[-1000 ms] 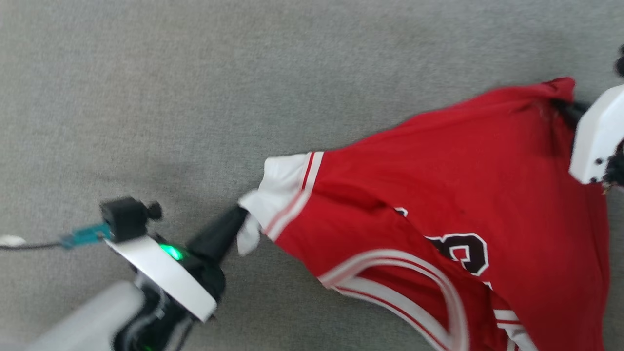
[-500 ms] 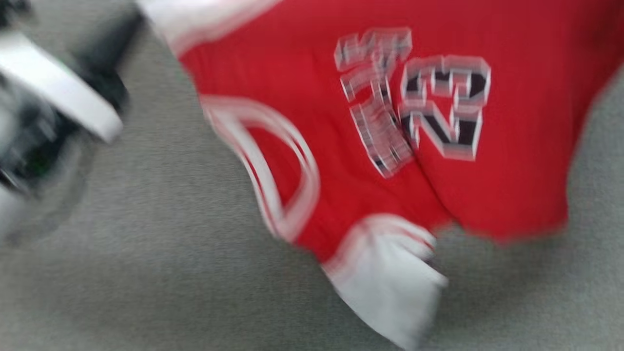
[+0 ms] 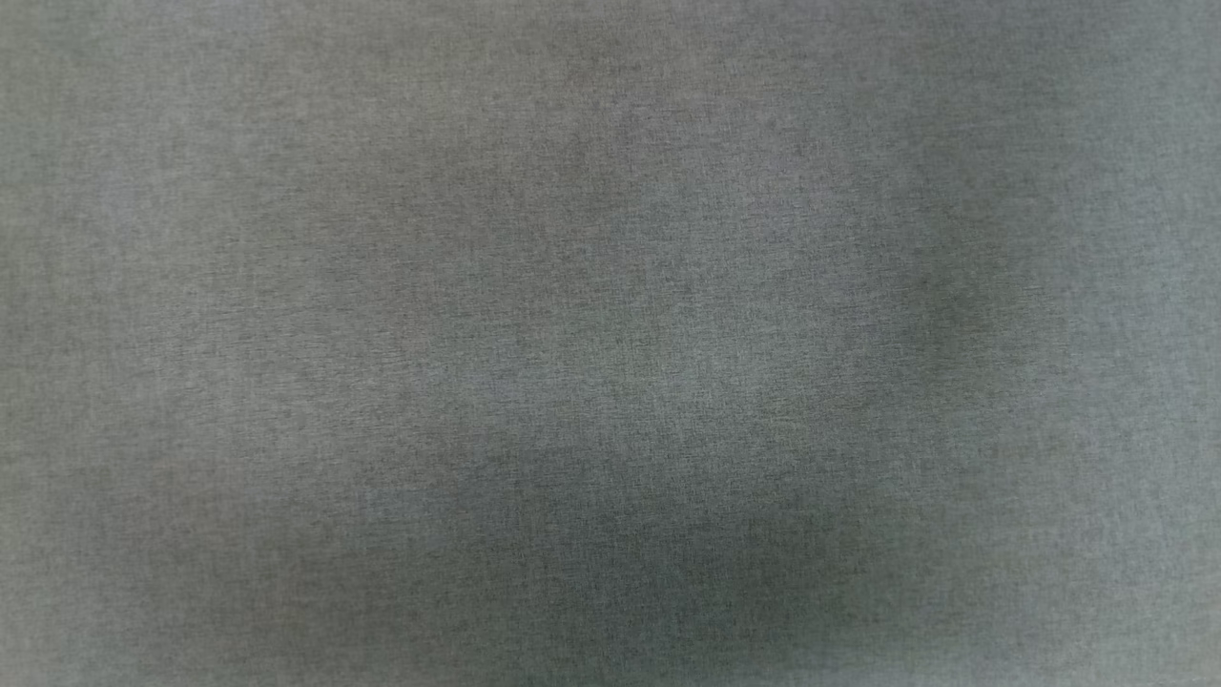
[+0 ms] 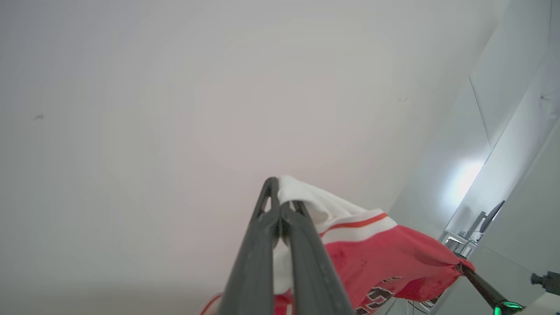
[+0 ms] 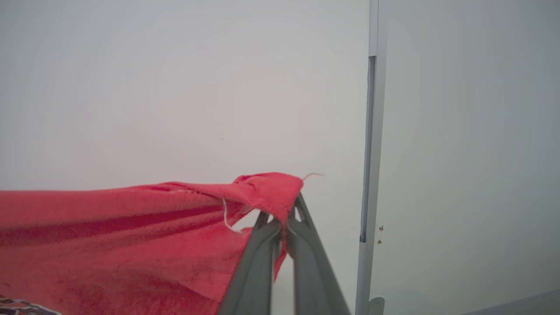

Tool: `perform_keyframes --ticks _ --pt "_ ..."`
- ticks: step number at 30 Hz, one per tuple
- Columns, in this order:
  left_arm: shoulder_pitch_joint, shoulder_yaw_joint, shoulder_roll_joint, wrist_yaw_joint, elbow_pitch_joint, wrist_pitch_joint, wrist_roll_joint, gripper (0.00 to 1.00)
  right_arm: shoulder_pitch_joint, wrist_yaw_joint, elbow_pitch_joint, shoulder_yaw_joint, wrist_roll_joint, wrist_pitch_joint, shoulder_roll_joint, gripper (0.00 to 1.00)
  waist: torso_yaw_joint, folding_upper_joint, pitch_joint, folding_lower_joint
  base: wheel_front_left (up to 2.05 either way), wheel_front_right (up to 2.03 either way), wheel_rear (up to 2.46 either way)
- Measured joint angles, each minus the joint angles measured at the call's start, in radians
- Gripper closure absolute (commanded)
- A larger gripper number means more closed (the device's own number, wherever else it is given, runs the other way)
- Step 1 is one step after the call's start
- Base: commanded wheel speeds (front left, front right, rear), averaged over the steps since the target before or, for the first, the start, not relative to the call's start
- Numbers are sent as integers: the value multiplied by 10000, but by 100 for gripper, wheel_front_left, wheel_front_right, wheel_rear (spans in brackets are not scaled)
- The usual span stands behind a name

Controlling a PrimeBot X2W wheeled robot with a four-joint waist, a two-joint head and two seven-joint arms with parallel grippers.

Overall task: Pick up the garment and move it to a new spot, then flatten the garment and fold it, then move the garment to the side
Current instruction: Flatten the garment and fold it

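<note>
Holding the garment (image 4: 376, 258) stretched aloft between both grippers.
Left gripper (image 4: 282, 199) pinches the white sleeve (image 4: 315, 205), cloth trailing to 4 o'clock; right gripper (image 5: 282, 216) pinches a red corner (image 5: 271, 190), cloth running to 9 o'clock, presumably spreading it for flattening.

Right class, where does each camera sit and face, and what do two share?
Head: on the head, facing down at grey surface.
Left wrist: along left hand, shut on the garment's white sleeve, toward pale wall.
Right wrist: along right hand, shut on a red corner, toward pale wall.
Shared: wrist views both show the garment.
</note>
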State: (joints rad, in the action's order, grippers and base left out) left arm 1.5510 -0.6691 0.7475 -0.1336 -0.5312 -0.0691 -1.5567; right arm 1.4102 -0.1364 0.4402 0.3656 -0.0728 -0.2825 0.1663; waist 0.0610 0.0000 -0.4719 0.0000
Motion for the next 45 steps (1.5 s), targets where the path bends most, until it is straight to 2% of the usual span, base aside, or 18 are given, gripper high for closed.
perform_keyframes --ticks 2,6,10,14,21,28,29,33,39,41,45 --pt "-40 -73 -44 2 105 307 -157 100 33 2 418 50 54 107 23 100 -9 0 57 0 0 0 0" --pt "-1727 -721 184 12 1292 736 -205 100 -887 25 1162 -105 -107 163 393 100 -97 0 185 0 0 0 0" --pt "-3847 -669 391 13 2464 359 -800 100 -2378 25 1156 -477 -719 169 587 100 -179 0 308 1 0 0 0" --pt "-6179 -447 293 15 3467 -468 -1189 100 -4296 27 571 -857 -1467 136 825 100 -279 0 454 0 0 0 0" --pt "-9861 42 44 15 5173 -1574 -1127 100 -8351 29 -1958 -1187 -2778 -385 1235 100 -546 0 868 0 0 0 0" --pt "-12833 581 -207 15 6753 -1868 -575 100 -12232 29 -4982 -217 -3591 -1250 884 100 -988 0 1329 0 0 0 0" --pt "-12833 581 -207 15 6753 -1868 -575 100 -12232 29 -4982 -217 -3591 -1250 884 100 -988 0 1329 0 0 0 0" --pt "-14153 767 -142 15 7718 -1906 -303 100 -13976 29 -6360 291 -3854 -1802 362 100 -1252 0 1492 0 0 0 0" --pt "-15617 872 474 17 8932 -1908 19 100 -16031 44 -8107 984 -4084 -2481 -393 100 -1497 0 1582 0 0 0 0" --pt "-15868 886 731 17 9233 -1908 132 100 -16387 46 -8581 1112 -4176 -2623 -560 100 -1502 0 1547 0 0 0 0" --pt "-15712 936 892 17 9342 -1891 176 100 -16259 48 -9003 1026 -4188 -2775 -692 100 -1384 0 1484 0 0 0 0"
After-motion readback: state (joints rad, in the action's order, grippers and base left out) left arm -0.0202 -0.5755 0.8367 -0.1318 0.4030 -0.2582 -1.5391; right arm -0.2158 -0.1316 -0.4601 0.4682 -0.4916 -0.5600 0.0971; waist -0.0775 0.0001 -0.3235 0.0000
